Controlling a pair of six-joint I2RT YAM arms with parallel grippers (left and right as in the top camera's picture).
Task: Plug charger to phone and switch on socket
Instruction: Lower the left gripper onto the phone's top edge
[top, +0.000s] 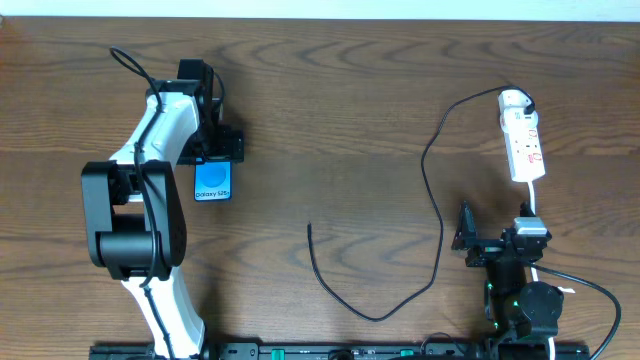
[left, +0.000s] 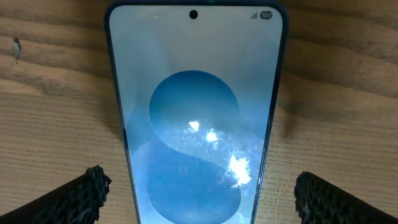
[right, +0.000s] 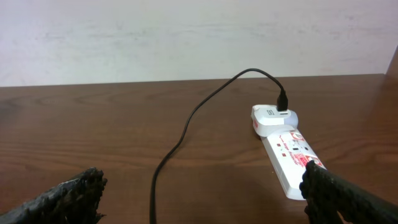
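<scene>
Opening step, nothing grasped. Left hand (left: 202, 190) released, straddling phone (top: 212, 182) flat on desk (top: 320, 100). Right hand (right: 208, 193) released, just short of socket (top: 524, 145). Free plug of charger (top: 310, 228) lies mid-desk. Next move likely: pinch it.

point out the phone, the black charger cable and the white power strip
Slim blue-screened smartphone (left: 198, 124): left wrist view, screen centre.
Long thin black charger cable (top: 441, 225): overhead view, mid-length stretch.
White elongated power strip (top: 525, 145): overhead view, middle of body.
</scene>
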